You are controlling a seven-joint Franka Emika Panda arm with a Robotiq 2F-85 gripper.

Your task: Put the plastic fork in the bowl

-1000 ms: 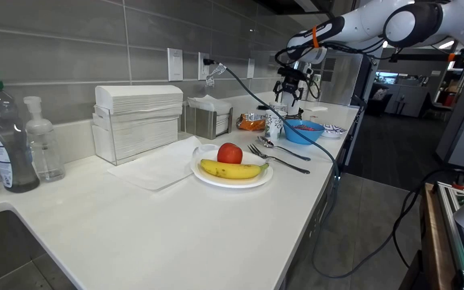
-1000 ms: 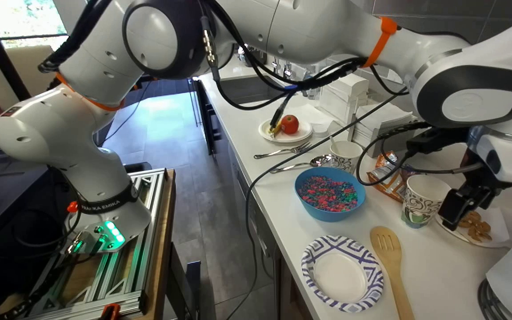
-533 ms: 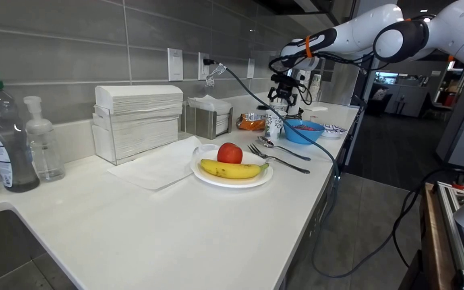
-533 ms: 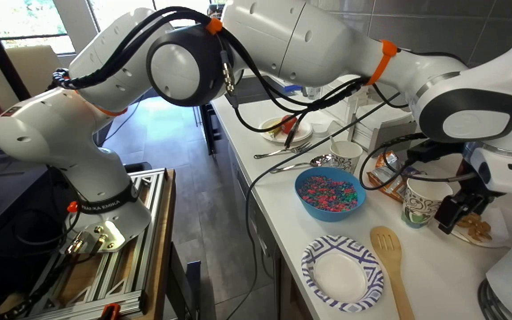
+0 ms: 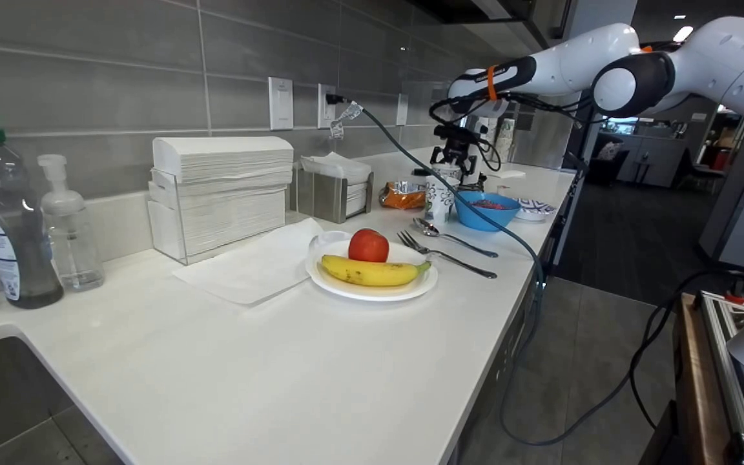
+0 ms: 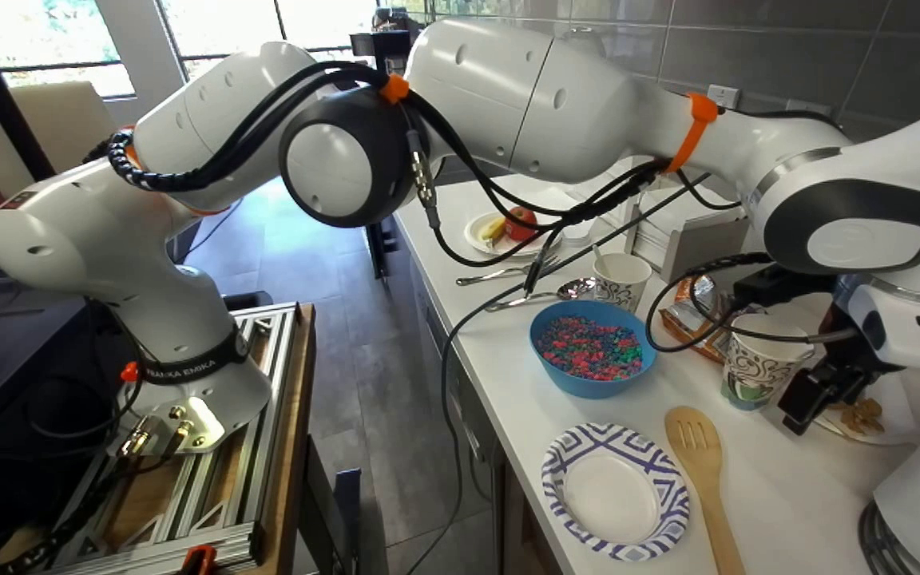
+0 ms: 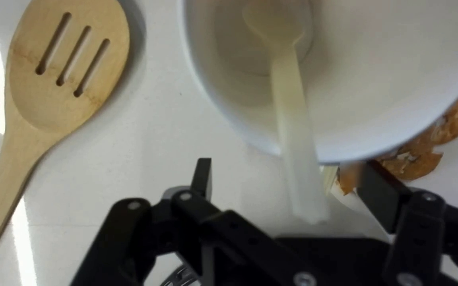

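Observation:
A pale plastic utensil, the plastic fork [image 7: 292, 107], leans in a white-lined paper cup [image 7: 364, 99] in the wrist view. Its head is blurred deep in the cup; tines cannot be made out. Its handle sticks out over the rim. My gripper [image 7: 287, 174] is open, with its fingers on either side of the handle, not touching it. In an exterior view the gripper [image 6: 823, 399] is beside the patterned cup [image 6: 759, 371]; the fork does not show there. The gripper also shows in an exterior view [image 5: 454, 161]. The blue bowl [image 6: 592, 387], holding coloured bits, also shows there [image 5: 475, 219].
Another cup [image 6: 624, 279], an orange snack bag [image 5: 404, 196], a wooden slotted spatula [image 6: 695, 447], a patterned paper plate [image 6: 612, 495] and cookies [image 6: 862, 417] are nearby. A metal fork [image 5: 453, 259] and spoon [image 5: 462, 244] lie beside the white plate [image 5: 375, 295]. A cable [image 5: 514, 240] crosses the counter.
The arm has come down, and the gripper has lowered to beside the patterned cup. Nothing has been taken hold of; the objects on the counter have not moved.

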